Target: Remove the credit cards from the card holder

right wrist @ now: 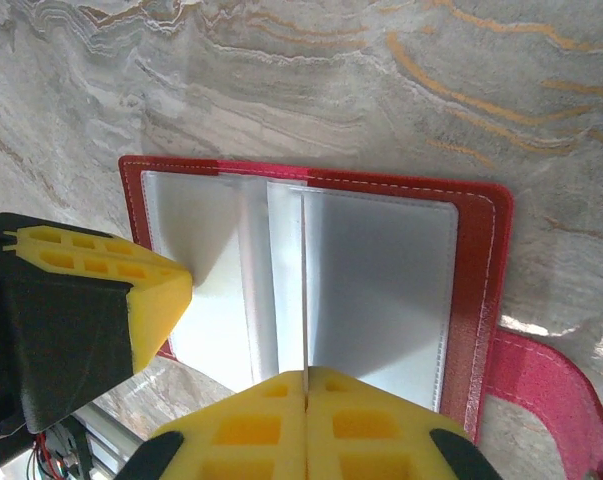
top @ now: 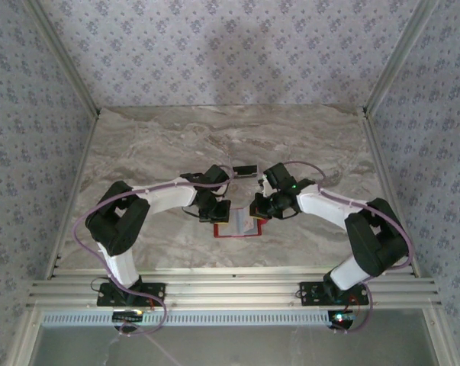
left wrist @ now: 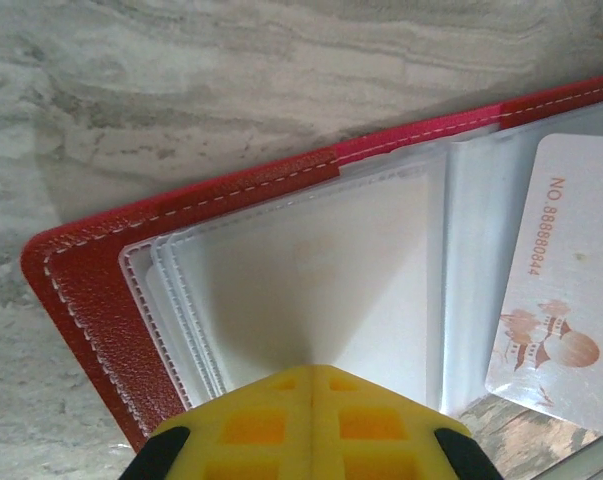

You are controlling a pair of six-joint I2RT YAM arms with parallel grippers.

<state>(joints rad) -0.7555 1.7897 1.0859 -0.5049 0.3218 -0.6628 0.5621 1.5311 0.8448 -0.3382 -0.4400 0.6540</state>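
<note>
Your left gripper (left wrist: 311, 390) is clamped shut, tips down on the clear sleeves (left wrist: 311, 270) of the open card holder (left wrist: 81, 290). Your right gripper (right wrist: 304, 390) is pinched on a thin leaf (right wrist: 304, 280) standing edge-on (card or sleeve, can't tell). The card holder's flat on the marble table (top: 138, 145), one dark credit card (top: 245, 168) lying just beyond.

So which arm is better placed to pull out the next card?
Right. The right fingers appear shut on the edge of a white card standing up from the card holder. The left fingers, also shut, press on its clear sleeves, likely pinning it.
</note>
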